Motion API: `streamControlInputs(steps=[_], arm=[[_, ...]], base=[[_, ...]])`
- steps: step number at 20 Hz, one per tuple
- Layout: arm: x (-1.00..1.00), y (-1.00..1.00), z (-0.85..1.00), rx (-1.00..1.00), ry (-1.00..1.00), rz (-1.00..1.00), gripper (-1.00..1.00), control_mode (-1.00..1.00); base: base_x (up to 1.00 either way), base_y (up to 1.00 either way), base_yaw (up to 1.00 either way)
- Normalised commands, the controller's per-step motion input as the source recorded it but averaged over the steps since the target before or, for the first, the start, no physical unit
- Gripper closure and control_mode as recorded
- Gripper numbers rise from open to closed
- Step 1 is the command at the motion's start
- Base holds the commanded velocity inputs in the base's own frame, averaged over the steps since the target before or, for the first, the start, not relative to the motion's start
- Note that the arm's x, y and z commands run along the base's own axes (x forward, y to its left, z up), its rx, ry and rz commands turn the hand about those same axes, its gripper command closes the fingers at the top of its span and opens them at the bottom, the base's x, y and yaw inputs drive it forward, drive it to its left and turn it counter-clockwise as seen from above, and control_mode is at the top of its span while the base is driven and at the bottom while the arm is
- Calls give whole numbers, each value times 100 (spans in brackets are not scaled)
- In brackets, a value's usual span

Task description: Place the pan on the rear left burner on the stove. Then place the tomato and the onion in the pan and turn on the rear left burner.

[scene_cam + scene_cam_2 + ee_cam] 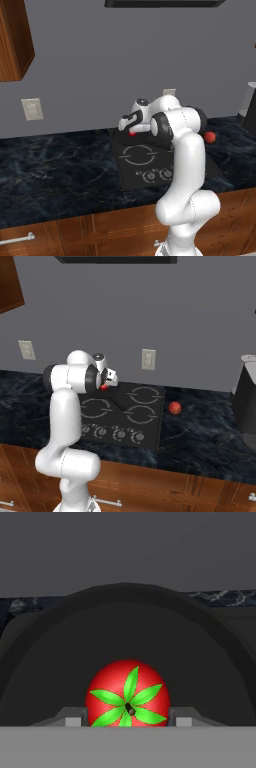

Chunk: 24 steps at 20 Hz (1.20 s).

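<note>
Even flat render; hand view dim, soft.

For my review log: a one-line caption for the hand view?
Tool holding the tomato between its fingertips, over the black pan.

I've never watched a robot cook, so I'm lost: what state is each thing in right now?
gripper: shut on the tomato, over the pan.
tomato: held between the fingers, stem up.
pan: on the stove, at the rear left.
onion: lying loose on the counter, right of the stove.
stove: burners look dark; knobs too small to read.
</note>
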Motion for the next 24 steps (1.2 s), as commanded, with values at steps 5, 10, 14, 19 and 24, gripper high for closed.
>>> streamControlInputs(steps=[5, 10, 14, 19, 24], arm=[[0, 0, 0, 0, 0, 0, -100, -100], [-4, 0, 23, 0, 0, 0, -100, -100], [-22, -2, 64, 0, 0, 0, -100, -100], [-43, -8, 46, 0, 0, 0, -100, -100], [-76, -28, 15, 0, 0, 0, -100, -100]], base=[[0, 0, 0], [0, 0, 0], [0, 0, 0], [0, 0, 0], [0, 0, 0]])
